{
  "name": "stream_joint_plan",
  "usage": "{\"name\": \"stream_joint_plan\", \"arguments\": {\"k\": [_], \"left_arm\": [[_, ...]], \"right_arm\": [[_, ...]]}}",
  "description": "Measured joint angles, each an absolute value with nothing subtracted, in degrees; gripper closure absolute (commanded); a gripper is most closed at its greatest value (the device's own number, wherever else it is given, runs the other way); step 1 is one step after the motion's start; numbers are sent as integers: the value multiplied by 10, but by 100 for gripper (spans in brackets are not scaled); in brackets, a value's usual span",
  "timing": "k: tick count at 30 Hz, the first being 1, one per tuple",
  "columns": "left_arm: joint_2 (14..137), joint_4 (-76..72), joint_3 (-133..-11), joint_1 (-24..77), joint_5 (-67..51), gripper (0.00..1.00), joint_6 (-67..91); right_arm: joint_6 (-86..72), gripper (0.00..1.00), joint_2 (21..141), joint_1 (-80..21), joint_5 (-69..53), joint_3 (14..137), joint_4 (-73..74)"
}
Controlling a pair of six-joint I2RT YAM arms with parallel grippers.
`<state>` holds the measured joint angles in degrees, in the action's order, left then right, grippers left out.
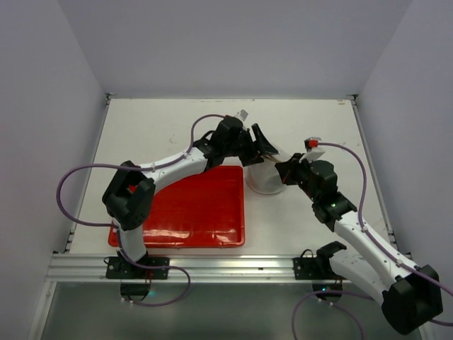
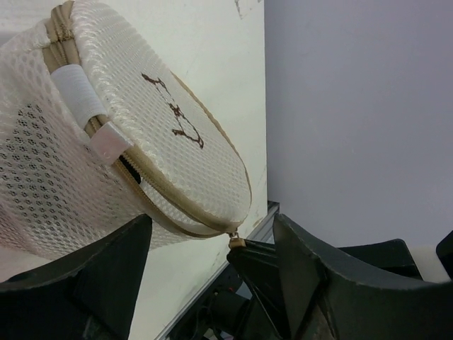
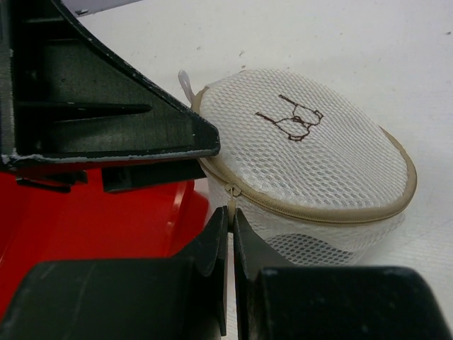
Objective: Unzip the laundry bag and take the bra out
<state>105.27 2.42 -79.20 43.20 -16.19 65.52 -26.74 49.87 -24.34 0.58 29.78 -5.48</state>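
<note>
The laundry bag (image 1: 263, 178) is a round whitish mesh pouch with a tan zipper rim and a small brown mark on its lid. It stands just right of the red tray. It fills the upper left of the left wrist view (image 2: 106, 142) and the middle of the right wrist view (image 3: 311, 149). My right gripper (image 1: 286, 170) (image 3: 231, 219) is shut on the zipper pull (image 3: 231, 193) at the bag's side. My left gripper (image 1: 258, 145) (image 2: 212, 276) is open, its jaws on either side of the bag's far edge without gripping it. The bra is hidden.
The red tray (image 1: 184, 209) lies left of the bag, and its rim shows in the right wrist view (image 3: 106, 219). One left finger (image 3: 106, 106) hangs close over the bag. White walls enclose the table at the back and on both sides.
</note>
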Motion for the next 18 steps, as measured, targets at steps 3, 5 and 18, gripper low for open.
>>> {"name": "stream_joint_plan", "arguments": {"k": [3,5,18], "left_arm": [[1063,22,-794,432,-163,42,656],[1072,16,-794,432,-164,56,657],[1081,-77,-770,382,-241,100,653]], "right_arm": [[-267,100,499,-244,6,298,-57],[-267,100,499,-244,6,298,-57],[-229,100,467,-248,54,295,-35]]}}
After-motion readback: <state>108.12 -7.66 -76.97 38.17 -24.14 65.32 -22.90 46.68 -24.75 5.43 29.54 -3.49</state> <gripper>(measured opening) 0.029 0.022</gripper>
